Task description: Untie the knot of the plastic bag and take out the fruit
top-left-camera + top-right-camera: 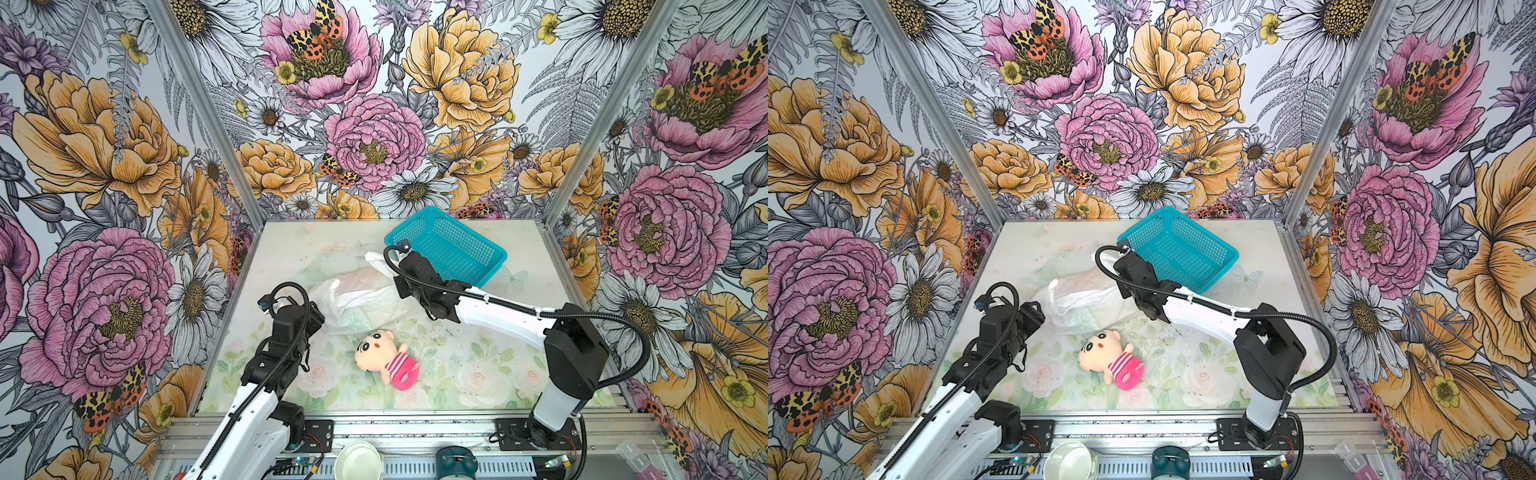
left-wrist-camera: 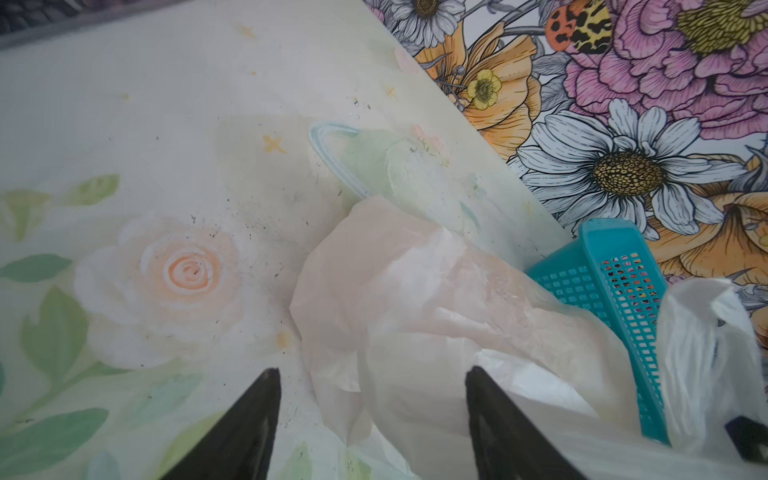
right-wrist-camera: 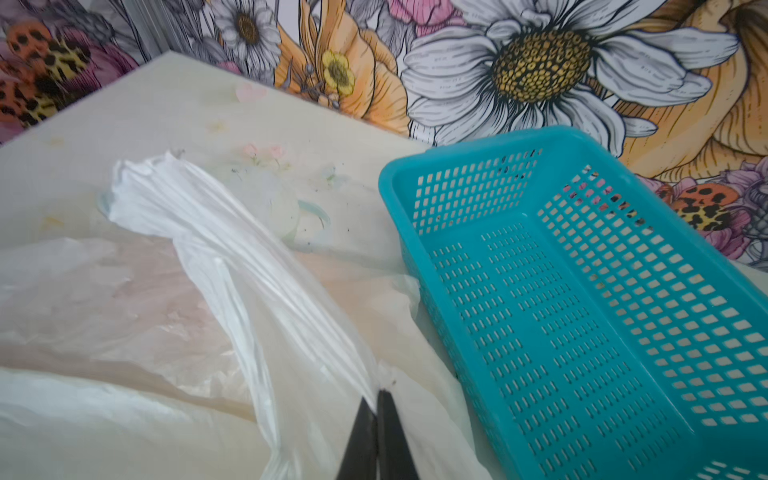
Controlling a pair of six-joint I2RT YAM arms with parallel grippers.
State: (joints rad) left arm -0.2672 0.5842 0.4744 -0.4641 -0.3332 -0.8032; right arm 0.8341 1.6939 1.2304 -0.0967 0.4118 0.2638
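Plastic bag handle loop pinched in tightly closed right gripper beside teal basket; left gripper spread wide, gripping nothing.

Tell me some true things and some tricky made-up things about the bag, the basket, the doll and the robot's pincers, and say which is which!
1. The right pincer is shut on the plastic bag. True.
2. The basket has nothing in it. True.
3. The doll sits inside the basket. False: it lies on the table, outside both basket and bag.
4. The left pincer is squeezing the doll. False: it is open, next to the plastic bag.
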